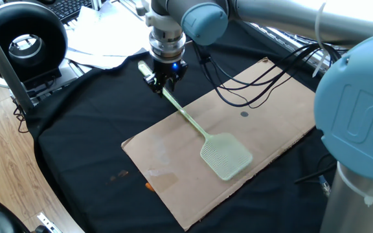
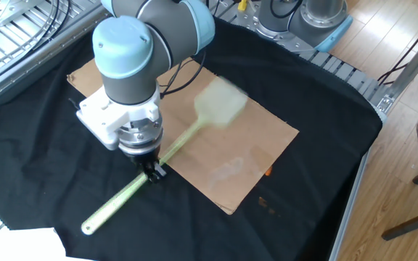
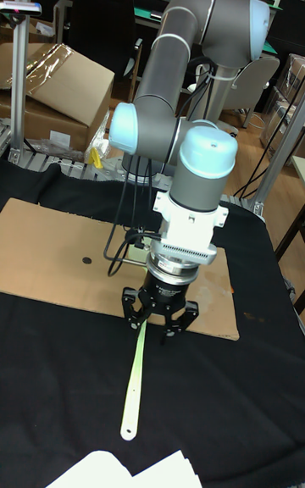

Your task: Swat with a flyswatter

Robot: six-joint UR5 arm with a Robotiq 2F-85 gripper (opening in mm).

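Note:
My gripper [image 1: 164,83] is open at the long thin handle of the pale mint-green flyswatter [image 1: 225,155]. The mesh head lies low over the brown cardboard sheet [image 1: 173,184], toward its front edge. In the other fixed view the flyswatter head [image 2: 220,105] is motion-blurred above the cardboard [image 2: 256,148], and the handle's free end sticks out past the gripper [image 2: 151,171] over the black cloth. The tall fixed view shows the gripper [image 3: 153,319] from the front with the handle [image 3: 134,379] pointing down. There the arm hides the head.
A small dark spot [image 1: 243,114] marks the cardboard, with an orange speck [image 1: 149,186] at its front edge. Black cables [image 1: 251,77] trail over its back part. Papers [image 1: 102,42] and a round black device [image 1: 24,39] sit at the far left. A post [image 1: 2,58] stands there.

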